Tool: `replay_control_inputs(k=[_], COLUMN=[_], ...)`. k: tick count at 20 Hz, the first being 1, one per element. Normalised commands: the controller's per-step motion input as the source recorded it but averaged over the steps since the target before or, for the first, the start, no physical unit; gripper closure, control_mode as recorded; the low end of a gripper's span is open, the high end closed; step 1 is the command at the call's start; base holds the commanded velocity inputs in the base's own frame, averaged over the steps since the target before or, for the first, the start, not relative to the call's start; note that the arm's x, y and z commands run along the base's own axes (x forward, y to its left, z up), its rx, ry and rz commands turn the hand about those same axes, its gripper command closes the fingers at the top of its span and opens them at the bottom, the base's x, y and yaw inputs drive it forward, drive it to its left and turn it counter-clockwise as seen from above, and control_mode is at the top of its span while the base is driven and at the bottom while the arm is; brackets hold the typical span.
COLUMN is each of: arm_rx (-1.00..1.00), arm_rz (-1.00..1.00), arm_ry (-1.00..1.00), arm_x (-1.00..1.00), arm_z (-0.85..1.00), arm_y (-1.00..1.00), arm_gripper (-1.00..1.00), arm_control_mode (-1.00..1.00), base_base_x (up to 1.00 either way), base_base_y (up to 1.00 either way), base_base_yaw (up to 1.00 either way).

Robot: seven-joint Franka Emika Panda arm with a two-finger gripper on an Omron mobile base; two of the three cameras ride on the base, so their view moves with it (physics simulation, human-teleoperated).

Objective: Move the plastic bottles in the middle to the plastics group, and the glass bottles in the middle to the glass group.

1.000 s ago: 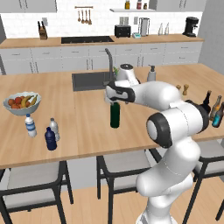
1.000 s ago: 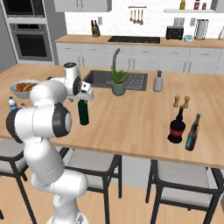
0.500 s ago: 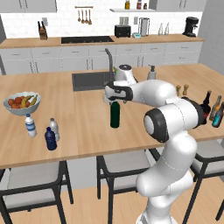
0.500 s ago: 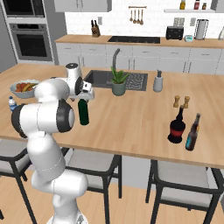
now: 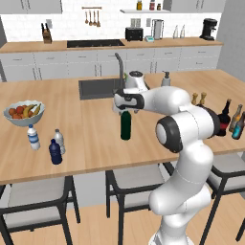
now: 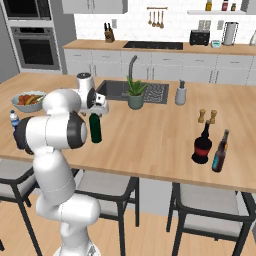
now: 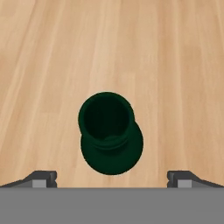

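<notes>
the gripper (image 7: 112, 180) is held above the upright green bottle (image 5: 125, 126) on the counter (image 5: 91, 139), fingers (image 7: 41, 178) spread wide apart.

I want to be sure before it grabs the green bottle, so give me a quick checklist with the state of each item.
1. Gripper open: ok, fingertips stand wide apart.
2. Green bottle upright: ok.
3. Centred between the tips: not yet, though the hand view looks straight into its mouth.
4. Fingers low enough around the neck: cannot tell.
5. Space beside the glass group: ok, bare counter to its left.
6. Black bottle near that group: ok.
</notes>
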Motion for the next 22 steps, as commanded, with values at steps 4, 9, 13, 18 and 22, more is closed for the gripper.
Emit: replay_control_inputs(k=[4, 9, 13, 18, 22], arm_rx=[0.00, 0.00, 0.00, 0.00, 0.00], arm_rz=[0.01, 0.01, 0.01, 0.02, 0.03], arm_ry=[0.00, 0.00, 0.00, 0.00, 0.00], arm_x=[0.01, 0.17, 0.08, 0.04, 0.00], arm_z=[-0.04, 0.00, 0.00, -0.02, -0.19], arm_y=[0.00, 0.00, 0.00, 0.00, 0.00], arm_gripper=[-1.00, -1.00, -1.00, -1.00, -1.00], arm_control_mode=[-1.00, -1.00, -1.00, -1.00, -1.00], base_base_x=[0.00, 0.00, 0.00, 0.00, 0.00], base_base_y=[0.00, 0.00, 0.00, 0.00, 0.00], base_base_yaw=[0.00, 0.00, 0.00, 0.00, 0.00])
